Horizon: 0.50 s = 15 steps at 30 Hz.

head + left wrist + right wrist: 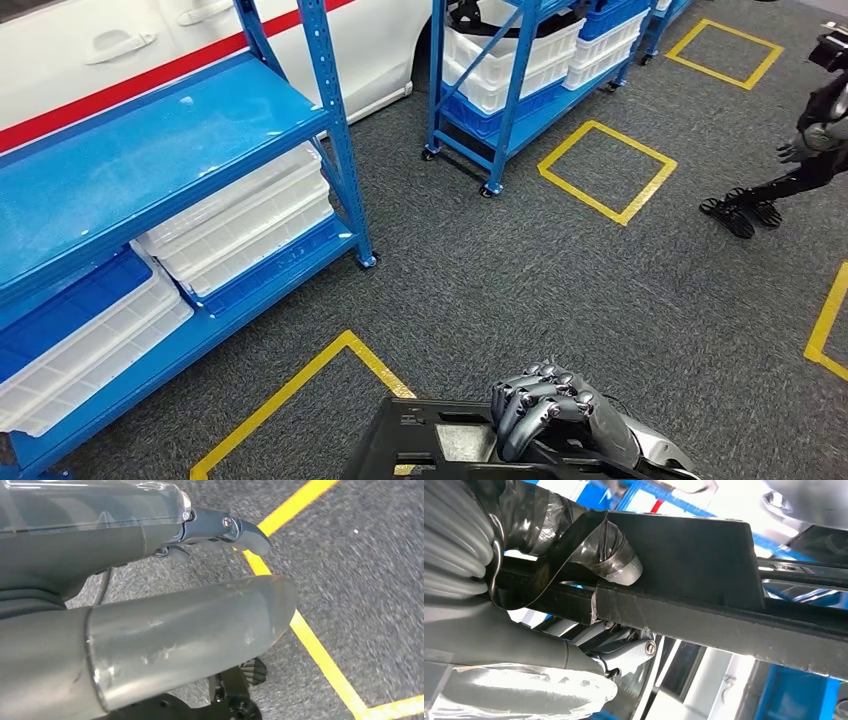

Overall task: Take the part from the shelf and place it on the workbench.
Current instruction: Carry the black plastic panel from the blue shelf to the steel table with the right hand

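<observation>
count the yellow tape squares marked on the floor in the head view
4: one in front of the robot beside the black part, one mid-floor, one at the far top, one cut off at the right edge. More may lie out of frame.

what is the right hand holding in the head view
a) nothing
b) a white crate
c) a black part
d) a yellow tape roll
c: in the head view the right hand has its fingers curled over the edge of the black part, low in the picture above the grey floor; the white crates sit on the blue shelf.
</observation>
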Motion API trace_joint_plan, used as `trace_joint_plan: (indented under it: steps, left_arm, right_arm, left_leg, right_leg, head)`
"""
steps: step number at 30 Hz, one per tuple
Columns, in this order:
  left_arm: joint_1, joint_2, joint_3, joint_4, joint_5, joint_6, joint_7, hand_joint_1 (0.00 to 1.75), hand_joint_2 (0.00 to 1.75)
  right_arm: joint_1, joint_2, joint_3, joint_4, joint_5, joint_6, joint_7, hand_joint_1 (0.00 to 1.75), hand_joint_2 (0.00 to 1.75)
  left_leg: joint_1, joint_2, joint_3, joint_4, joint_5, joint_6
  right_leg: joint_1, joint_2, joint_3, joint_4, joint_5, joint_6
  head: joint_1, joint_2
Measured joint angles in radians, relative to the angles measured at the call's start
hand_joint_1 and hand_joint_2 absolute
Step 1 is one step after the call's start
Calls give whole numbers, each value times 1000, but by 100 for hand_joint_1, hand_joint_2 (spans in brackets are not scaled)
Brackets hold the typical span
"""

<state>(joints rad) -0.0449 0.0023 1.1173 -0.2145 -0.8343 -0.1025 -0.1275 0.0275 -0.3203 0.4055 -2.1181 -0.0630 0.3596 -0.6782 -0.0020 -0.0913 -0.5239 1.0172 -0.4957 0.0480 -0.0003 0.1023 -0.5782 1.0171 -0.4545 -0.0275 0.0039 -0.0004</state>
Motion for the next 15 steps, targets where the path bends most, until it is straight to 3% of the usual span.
trace_joint_plan:
  steps: [1,3,5,7,9,10,11,13,15]
  left_arm:
    - [0,1,0,0,-4,4,-1,0,0]
    - [-3,1,0,0,-14,15,-6,0,0]
    - [-6,0,0,0,-26,31,-15,0,0]
    - [-6,0,0,0,-37,48,-23,0,0]
    - [-3,0,0,0,-45,62,-31,0,0]
    - [-3,0,0,0,-50,68,-36,0,0]
    - [-4,0,-1,0,-53,71,-41,0,0]
    - [-7,0,-2,0,-60,73,-49,0,0]
    - [-10,0,-2,0,-64,72,-53,0,0]
  right_arm:
    - [-1,0,0,0,10,-9,3,175,175]
    - [0,0,0,-1,30,-26,9,175,175]
    - [-1,-1,0,-1,46,-42,12,175,175]
    - [1,-2,0,-1,64,-58,10,175,175]
    - [10,-2,0,-1,79,-72,1,175,175]
    - [16,-2,0,-1,85,-77,-3,175,175]
    - [21,-2,0,-2,89,-80,-7,175,175]
    - [28,-2,0,-7,93,-86,-12,175,175]
    - [31,-2,0,-14,95,-91,-16,175,175]
  left_leg:
    - [-2,-11,7,-18,2,4]
    - [-2,11,14,-38,11,1]
    - [6,40,21,-58,24,2]
    - [8,72,24,-68,29,4]
    - [7,105,23,-66,27,4]
    - [7,120,22,-65,25,1]
    - [9,134,21,-62,23,-2]
    - [11,158,25,-57,16,-12]
    - [9,176,29,-52,8,-26]
  right_leg:
    - [-4,13,-4,-2,4,6]
    - [-9,35,-11,-6,13,20]
    - [-4,1,-28,20,-4,29]
    - [-4,-62,-76,118,-64,39]
    - [-15,-88,-130,231,-114,51]
    - [-20,-94,-138,252,-115,56]
    - [-25,-100,-126,235,-98,61]
    - [-31,-132,-52,109,-41,65]
    - [-26,-165,8,4,-11,56]
  head:
    - [0,0]
    - [-1,0]
    - [0,0]
    - [1,0]
    - [1,0]
    - [1,0]
    - [1,0]
    - [1,0]
    - [1,0]
